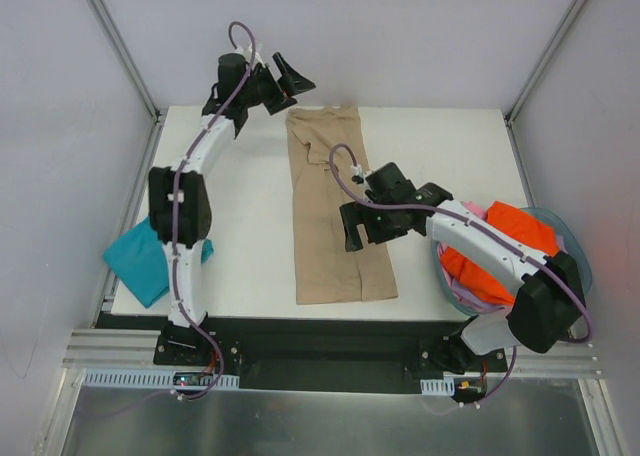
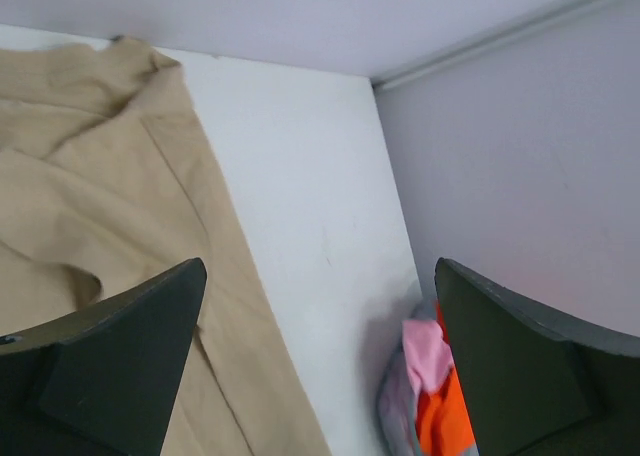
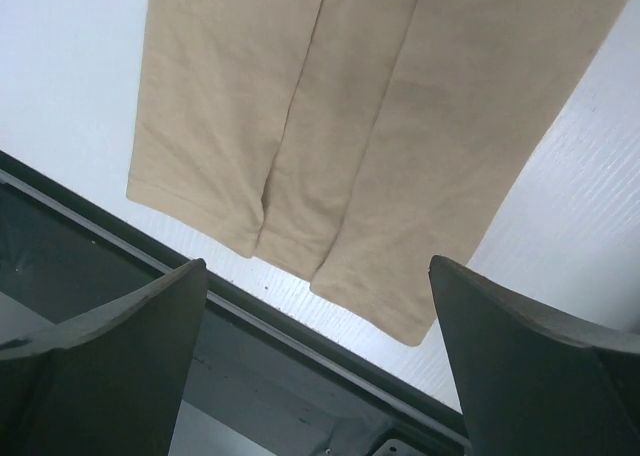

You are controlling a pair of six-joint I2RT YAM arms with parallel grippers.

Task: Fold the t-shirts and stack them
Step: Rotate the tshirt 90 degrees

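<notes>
The tan t-shirt (image 1: 335, 206) lies in a long strip down the middle of the desk (image 1: 240, 216), with its hem just beside the near edge. The left fingers (image 1: 283, 84) hang wide and empty near its far end. The right fingers (image 1: 355, 236) hang wide and empty over its near part. If they pinch only the top layer, the folds could fall open. A pull toward the near edge could drag the shirt off.

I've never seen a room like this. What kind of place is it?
Probably a robot lab test booth, not a home: a left arm and right arm bolted to a base plate, plain white walls boxing in a table, and a tan t-shirt lying on it.
</notes>
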